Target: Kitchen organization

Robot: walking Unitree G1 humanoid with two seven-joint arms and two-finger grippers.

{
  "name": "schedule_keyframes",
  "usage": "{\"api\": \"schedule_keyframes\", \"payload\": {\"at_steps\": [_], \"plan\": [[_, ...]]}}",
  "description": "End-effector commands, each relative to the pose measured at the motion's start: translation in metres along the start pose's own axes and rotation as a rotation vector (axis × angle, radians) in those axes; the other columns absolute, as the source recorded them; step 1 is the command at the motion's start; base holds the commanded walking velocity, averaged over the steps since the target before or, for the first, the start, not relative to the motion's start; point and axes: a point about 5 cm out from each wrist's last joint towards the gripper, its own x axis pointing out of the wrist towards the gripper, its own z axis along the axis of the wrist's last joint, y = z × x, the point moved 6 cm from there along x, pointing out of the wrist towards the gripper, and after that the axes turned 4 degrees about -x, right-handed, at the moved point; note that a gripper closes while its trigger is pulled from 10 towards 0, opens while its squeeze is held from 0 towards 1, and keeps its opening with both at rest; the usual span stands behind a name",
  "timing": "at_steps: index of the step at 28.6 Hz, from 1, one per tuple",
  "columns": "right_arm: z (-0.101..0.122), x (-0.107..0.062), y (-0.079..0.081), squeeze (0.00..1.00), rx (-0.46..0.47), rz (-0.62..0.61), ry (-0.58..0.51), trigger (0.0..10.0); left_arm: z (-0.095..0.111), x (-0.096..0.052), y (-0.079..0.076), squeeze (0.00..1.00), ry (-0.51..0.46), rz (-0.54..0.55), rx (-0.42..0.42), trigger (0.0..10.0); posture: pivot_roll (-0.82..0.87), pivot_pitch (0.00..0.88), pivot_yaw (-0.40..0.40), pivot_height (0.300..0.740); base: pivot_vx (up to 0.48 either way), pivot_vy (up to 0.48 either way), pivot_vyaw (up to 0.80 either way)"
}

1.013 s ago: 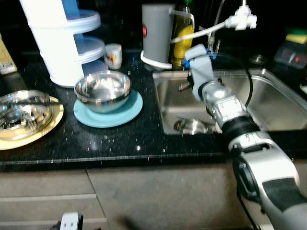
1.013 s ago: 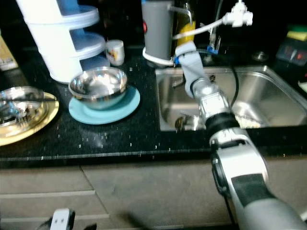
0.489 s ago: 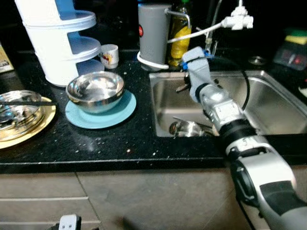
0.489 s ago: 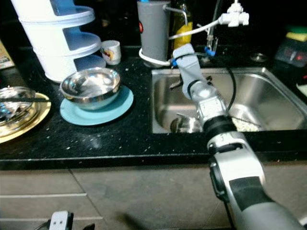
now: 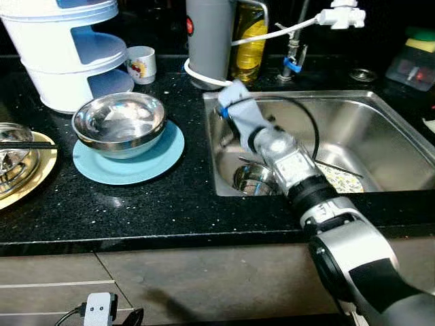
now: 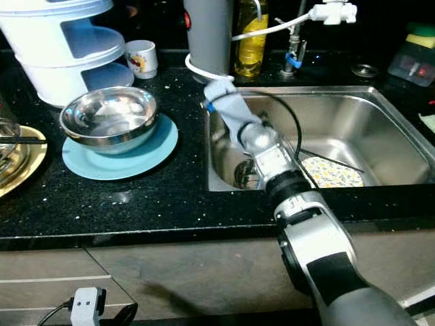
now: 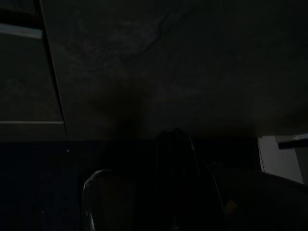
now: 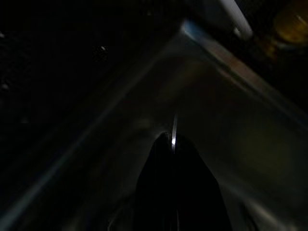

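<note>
Hanging idle below the desk, the left tool sits in deep shade, and whether it is wide or narrow cannot be told. At far left a gold plate carries a steel dish; behind it stands a white tiered container with a small mug beside it. A steel bowl, seemingly empty, rests on a blue plate. Past the grey canister and oil bottle, the right arm has swung from the back of the sink to its left wall within the last second, dropping lower into the basin. The right tool is narrow, its fingers reading as one dark wedge with a thin bright sliver at the tip; what that sliver is cannot be told. Just beneath the arm lies a small steel cup; a yellow patterned plate lies further right on the basin floor. The move suggests the sink is now being sorted.
</note>
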Motion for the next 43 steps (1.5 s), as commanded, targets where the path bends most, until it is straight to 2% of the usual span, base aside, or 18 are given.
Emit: {"api": "schedule_keyframes", "payload": {"at_steps": [1, 5, 6, 7, 8, 13, 17, 20, 21, 22, 23, 25, 26, 28, 30, 32, 37, 43], "plan": [[-0.007, -0.001, -0.004, 0.0, -0.017, -0.007, 0.033, 10.0, -0.003, -0.002, -0.002, 0.0, 0.009, -0.005, -0.007, 10.0, 0.11, 0.0, -0.052, 0.74, 0.0, 0.0, 0.0], [-0.009, -0.003, -0.001, 0.0, 0.015, 0.032, 0.03, 10.0, 0.0, -0.003, -0.004, 0.0, 0.006, -0.007, -0.006, 10.0, 0.1, 0.0, -0.049, 0.74, 0.0, 0.0, 0.0], [-0.005, -0.003, 0.0, 0.75, 0.046, 0.047, 0.004, 10.0, 0.001, -0.004, -0.004, 0.0, 0.005, -0.006, -0.006, 10.0, 0.11, 0.0, -0.05, 0.74, 0.0, 0.0, 0.0], [-0.005, -0.003, 0.0, 0.75, 0.046, 0.047, 0.004, 10.0, 0.001, -0.004, -0.004, 0.0, 0.005, -0.006, -0.006, 10.0, 0.11, 0.0, -0.05, 0.74, 0.0, 0.0, 0.0], [0.0, -0.003, 0.0, 1.0, 0.069, 0.055, -0.015, 10.0, 0.001, -0.004, -0.005, 0.0, 0.003, -0.006, -0.006, 10.0, 0.11, 0.0, -0.049, 0.74, 0.0, 0.0, 0.0], [0.016, -0.005, -0.008, 1.0, 0.159, 0.035, -0.098, 10.0, 0.003, -0.003, -0.005, 0.0, 0.0, -0.006, -0.005, 10.0, 0.11, 0.0, -0.048, 0.74, 0.0, 0.0, 0.0], [0.05, -0.012, -0.025, 1.0, 0.294, -0.023, -0.284, 10.0, 0.004, -0.003, -0.004, 0.0, -0.003, -0.006, -0.003, 10.0, 0.11, 0.0, -0.048, 0.74, 0.0, 0.0, 0.0], [0.054, -0.013, -0.027, 1.0, 0.307, -0.028, -0.303, 10.0, 0.004, -0.003, -0.004, 0.0, -0.003, -0.006, -0.003, 10.0, 0.11, 0.0, -0.048, 0.74, 0.0, 0.0, 0.0], [0.067, -0.018, -0.032, 0.11, 0.343, -0.048, -0.373, 10.0, 0.005, -0.003, -0.005, 0.0, -0.003, -0.006, -0.002, 10.0, 0.11, 0.0, -0.048, 0.74, 0.0, 0.0, 0.0], [0.067, -0.018, -0.032, 0.11, 0.343, -0.048, -0.373, 10.0, 0.005, -0.003, -0.005, 0.0, -0.003, -0.006, -0.002, 10.0, 0.11, 0.0, -0.048, 0.74, 0.0, 0.0, 0.0], [0.079, -0.023, -0.033, 0.0, 0.371, -0.036, -0.436, 10.0, 0.005, -0.002, -0.005, 0.0, -0.003, -0.007, -0.001, 10.0, 0.11, 0.0, -0.048, 0.74, 0.0, 0.0, 0.0], [0.103, -0.038, -0.02, 0.0, 0.413, 0.093, -0.576, 10.0, 0.006, -0.002, -0.005, 0.0, -0.003, -0.009, 0.0, 10.0, 0.11, 0.0, -0.05, 0.74, 0.0, 0.0, 0.0], [0.103, -0.038, -0.02, 0.0, 0.413, 0.093, -0.576, 10.0, 0.006, -0.002, -0.005, 0.0, -0.003, -0.009, 0.0, 10.0, 0.11, 0.0, -0.05, 0.74, 0.0, 0.0, 0.0], [0.115, -0.044, 0.0, 0.0, 0.363, 0.195, -0.624, 10.0, 0.006, -0.001, -0.005, 0.0, -0.003, -0.009, -0.001, 10.0, 0.11, 0.0, -0.05, 0.74, 0.0, 0.0, 0.66], [0.115, -0.044, 0.0, 0.0, 0.363, 0.195, -0.624, 10.0, 0.006, -0.001, -0.005, 0.0, -0.003, -0.009, -0.001, 10.0, 0.11, 0.0, -0.05, 0.74, 0.0, 0.0, 0.8], [0.123, -0.046, 0.015, 0.0, 0.278, 0.236, -0.64, 10.0, 0.007, 0.0, -0.005, 0.0, -0.003, -0.011, -0.001, 10.0, 0.11, 0.0, -0.052, 0.74, 0.0, 0.0, 0.8], [0.135, -0.046, 0.035, 0.0, 0.156, 0.28, -0.649, 10.0, 0.006, 0.001, -0.006, 0.0, -0.003, -0.013, -0.001, 10.0, 0.12, 0.0, -0.058, 0.74, 0.0, 0.0, 0.8], [0.132, -0.045, 0.041, 0.0, 0.084, 0.299, -0.611, 10.0, 0.004, 0.001, -0.005, 0.0, 0.002, -0.013, -0.004, 10.0, 0.12, 0.0, -0.059, 0.74, 0.0, 0.0, 0.8]]}}
